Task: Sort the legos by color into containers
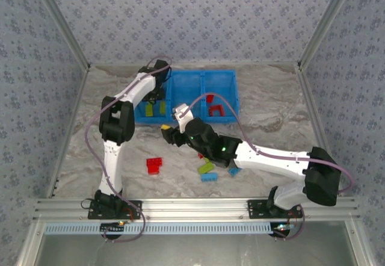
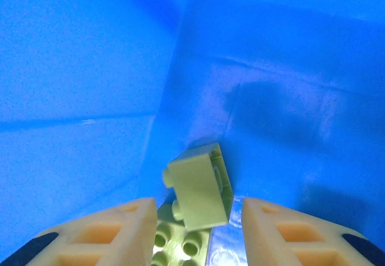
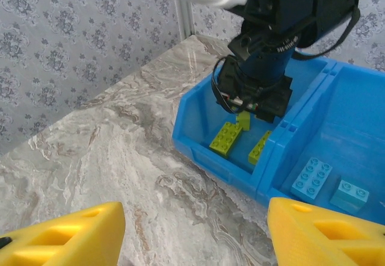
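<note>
The long blue bin [image 1: 231,79] stands at the back of the table. My left gripper [image 1: 157,76] hangs inside its left compartment, open. A small yellow-green lego [image 2: 198,188] lies tilted just beyond the cream fingers [image 2: 114,230], touching neither, on top of a larger yellow-green brick [image 2: 180,242]. My right gripper [image 1: 169,132] is open over bare marble just in front of the bin, its yellow fingers [image 3: 66,236] wide apart with nothing between them. The left compartment holds yellow-green bricks [image 3: 225,138], the middle holds light blue ones [image 3: 311,179], and the right holds a red frame [image 1: 216,111].
Loose bricks lie on the marble table [image 1: 271,115] in front of the bin: a red one [image 1: 154,165], a yellow-green one [image 1: 206,168] and light blue ones [image 1: 209,177] beside my right forearm. Patterned walls close the sides and back.
</note>
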